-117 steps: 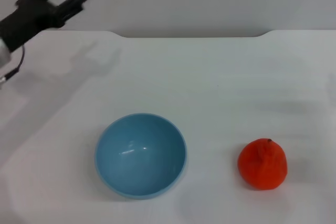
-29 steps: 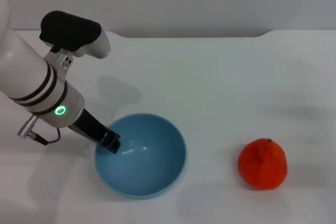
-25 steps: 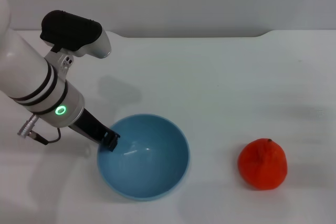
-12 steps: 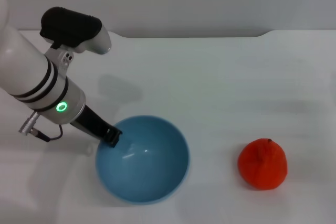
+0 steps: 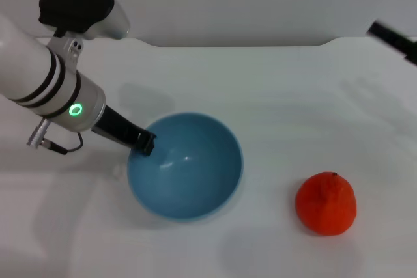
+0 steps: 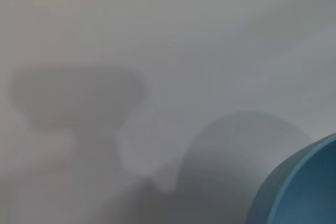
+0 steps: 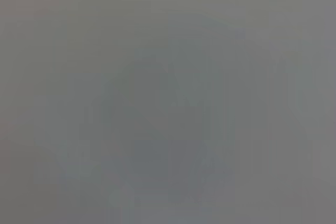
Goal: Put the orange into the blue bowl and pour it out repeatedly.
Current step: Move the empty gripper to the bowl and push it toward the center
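Orange point(image 5: 326, 204) upright, stem nub up, on table point(image 5: 293, 96).

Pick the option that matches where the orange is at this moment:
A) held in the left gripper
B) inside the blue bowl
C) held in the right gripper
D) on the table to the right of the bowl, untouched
D: the orange sits on the white table, apart from the blue bowl, while the left gripper is at the bowl's left rim and no gripper is near the fruit.
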Controlling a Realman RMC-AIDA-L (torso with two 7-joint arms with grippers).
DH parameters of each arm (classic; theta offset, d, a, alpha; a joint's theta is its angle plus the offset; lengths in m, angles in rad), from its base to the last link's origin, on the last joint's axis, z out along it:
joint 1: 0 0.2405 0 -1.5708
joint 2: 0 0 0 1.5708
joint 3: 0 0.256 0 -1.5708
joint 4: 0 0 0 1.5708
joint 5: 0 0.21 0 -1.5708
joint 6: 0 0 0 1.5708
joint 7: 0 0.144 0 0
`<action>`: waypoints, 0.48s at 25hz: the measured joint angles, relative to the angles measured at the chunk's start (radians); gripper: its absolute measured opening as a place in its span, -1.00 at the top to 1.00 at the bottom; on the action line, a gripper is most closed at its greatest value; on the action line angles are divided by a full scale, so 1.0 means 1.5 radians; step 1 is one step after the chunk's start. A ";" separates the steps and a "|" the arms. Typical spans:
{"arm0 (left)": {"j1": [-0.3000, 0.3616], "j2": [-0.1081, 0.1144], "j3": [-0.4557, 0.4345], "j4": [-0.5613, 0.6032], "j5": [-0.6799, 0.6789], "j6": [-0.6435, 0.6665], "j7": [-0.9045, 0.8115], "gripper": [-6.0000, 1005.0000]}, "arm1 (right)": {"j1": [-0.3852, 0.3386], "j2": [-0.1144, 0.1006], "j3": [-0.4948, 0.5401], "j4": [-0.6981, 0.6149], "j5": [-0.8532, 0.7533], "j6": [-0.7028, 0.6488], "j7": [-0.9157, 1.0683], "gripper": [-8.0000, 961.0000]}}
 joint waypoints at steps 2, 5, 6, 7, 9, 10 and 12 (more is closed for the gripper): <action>-0.001 0.001 -0.003 0.001 0.000 -0.011 0.000 0.99 | 0.014 -0.005 0.000 -0.095 -0.149 -0.017 0.148 -0.24; -0.001 0.001 -0.004 0.001 -0.001 -0.021 0.000 0.99 | 0.050 -0.019 0.001 -0.205 -0.373 -0.089 0.340 -0.24; -0.001 0.001 -0.004 0.001 0.000 -0.021 0.000 0.99 | 0.066 -0.023 0.001 -0.238 -0.444 -0.122 0.394 -0.24; -0.001 0.001 -0.004 0.001 0.000 -0.021 0.000 0.99 | 0.085 -0.026 0.000 -0.269 -0.507 -0.159 0.434 -0.24; -0.001 0.002 -0.004 0.001 0.000 -0.021 0.000 0.99 | 0.114 -0.026 0.001 -0.312 -0.589 -0.220 0.471 -0.24; -0.001 0.002 -0.005 0.001 0.000 -0.021 0.000 0.99 | 0.125 -0.024 0.000 -0.327 -0.612 -0.246 0.477 -0.24; -0.001 0.002 -0.010 0.001 -0.001 -0.022 0.000 0.99 | 0.144 -0.016 -0.012 -0.358 -0.648 -0.288 0.487 -0.24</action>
